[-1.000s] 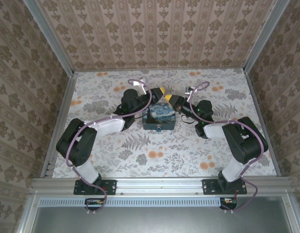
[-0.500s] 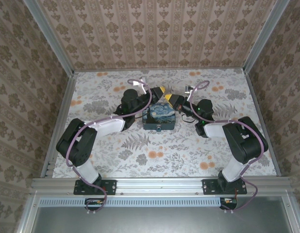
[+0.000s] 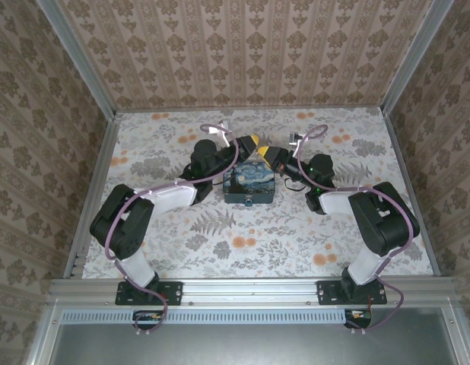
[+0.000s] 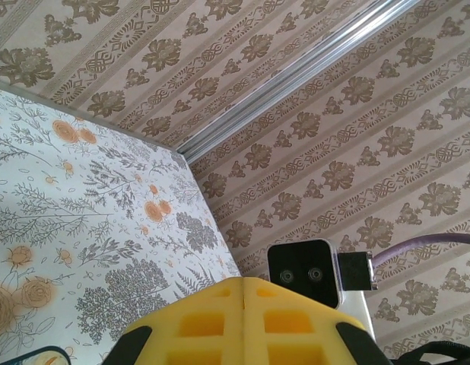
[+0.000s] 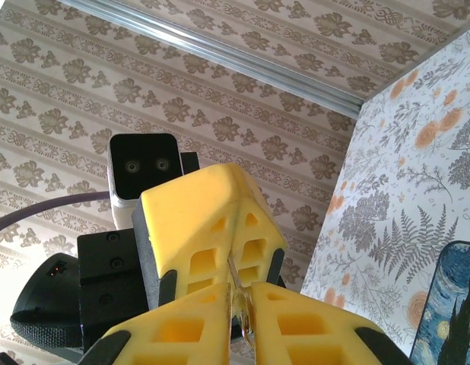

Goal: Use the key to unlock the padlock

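Left tool (image 5: 240, 295) pinching key (image 5: 238, 306), right tool opposite, over painted box (image 3: 250, 186).

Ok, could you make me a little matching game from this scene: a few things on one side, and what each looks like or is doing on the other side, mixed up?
Things:
1. painted box
2. left gripper
3. right gripper
4. cables

Descriptions:
A. purple
B. slightly open around a thin pale sliver
C. blue with yellow swirls, standing on the flowered table
D. yellow fingers pressed together

Pairs: 1-C, 2-D, 3-B, 4-A
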Robot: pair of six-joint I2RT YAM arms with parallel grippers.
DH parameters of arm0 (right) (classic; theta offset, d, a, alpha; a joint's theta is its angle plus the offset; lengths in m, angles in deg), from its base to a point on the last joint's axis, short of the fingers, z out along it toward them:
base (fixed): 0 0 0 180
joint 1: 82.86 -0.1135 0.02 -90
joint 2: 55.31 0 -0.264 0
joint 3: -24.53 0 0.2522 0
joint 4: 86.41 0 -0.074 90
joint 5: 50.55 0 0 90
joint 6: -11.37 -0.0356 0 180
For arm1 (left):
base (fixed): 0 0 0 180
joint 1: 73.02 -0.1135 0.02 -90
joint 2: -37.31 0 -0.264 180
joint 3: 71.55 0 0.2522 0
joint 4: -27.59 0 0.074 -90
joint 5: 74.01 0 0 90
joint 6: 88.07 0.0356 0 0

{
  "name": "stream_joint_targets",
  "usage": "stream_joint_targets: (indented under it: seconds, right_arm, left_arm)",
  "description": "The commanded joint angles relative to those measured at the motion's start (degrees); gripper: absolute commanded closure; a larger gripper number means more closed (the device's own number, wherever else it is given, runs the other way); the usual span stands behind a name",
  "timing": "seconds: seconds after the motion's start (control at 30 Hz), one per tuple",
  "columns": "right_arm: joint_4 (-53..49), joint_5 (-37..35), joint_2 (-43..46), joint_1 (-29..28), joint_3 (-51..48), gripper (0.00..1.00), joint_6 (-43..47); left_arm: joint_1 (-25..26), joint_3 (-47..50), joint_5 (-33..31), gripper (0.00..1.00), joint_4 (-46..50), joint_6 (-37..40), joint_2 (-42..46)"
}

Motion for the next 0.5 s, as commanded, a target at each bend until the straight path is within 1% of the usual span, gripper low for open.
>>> stream_joint_targets:
  seconds: [0.0,0.07,0.13,0.4,0.47]
  right_arm:
    - [2.66,1.41,-0.34,-0.11,2.67,0.82,-0.2]
    - [2.64,1.65,-0.41,-0.11,2.85,0.77,-0.2]
    - [2.61,1.67,-0.44,-0.11,2.81,0.78,-0.2]
    - [2.54,1.38,-0.76,-0.12,2.68,0.91,-0.47]
    - [2.58,1.16,-0.81,-0.16,2.51,0.92,-0.47]
  left_arm:
    - [1.14,-1.03,0.8,1.0,0.12,-0.27,-1.21]
    - [1.27,-0.98,0.8,1.0,0.08,-0.26,-1.21]
    - [1.27,-1.03,0.72,1.0,-0.08,-0.36,-1.38]
    - [1.41,-0.94,0.41,1.0,-0.28,-0.53,-1.32]
    - [1.39,-0.59,0.11,1.0,-0.45,-0.53,-1.14]
